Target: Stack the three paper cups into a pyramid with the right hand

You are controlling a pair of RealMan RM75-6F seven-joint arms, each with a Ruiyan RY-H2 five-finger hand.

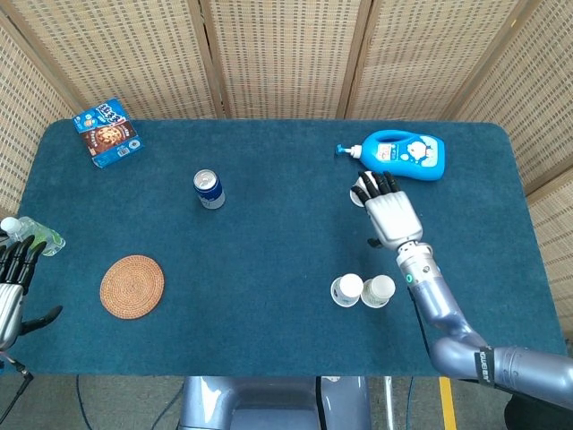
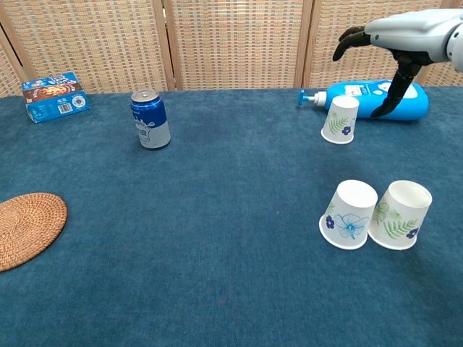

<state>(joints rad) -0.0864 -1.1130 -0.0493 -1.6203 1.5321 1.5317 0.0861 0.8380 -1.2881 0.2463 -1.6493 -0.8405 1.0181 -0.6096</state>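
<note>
Two upturned paper cups stand side by side near the table's front: one with blue flowers (image 2: pixel 349 215) (image 1: pixel 346 289) and one with green leaves (image 2: pixel 400 215) (image 1: pixel 378 290), touching each other. The third cup (image 2: pixel 341 119) (image 1: pixel 358 193) stands upside down further back, by the blue bottle. My right hand (image 1: pixel 389 211) (image 2: pixel 399 36) hovers high above that far cup, fingers spread, holding nothing. My left hand (image 1: pixel 11 282) rests off the table's left front edge, fingers apart and empty.
A blue detergent bottle (image 1: pixel 399 153) lies just behind the far cup. A blue can (image 1: pixel 209 189) stands mid-left, a snack box (image 1: pixel 107 133) at the back left, a woven coaster (image 1: pixel 132 286) at the front left, a plastic bottle (image 1: pixel 31 234) on the left edge.
</note>
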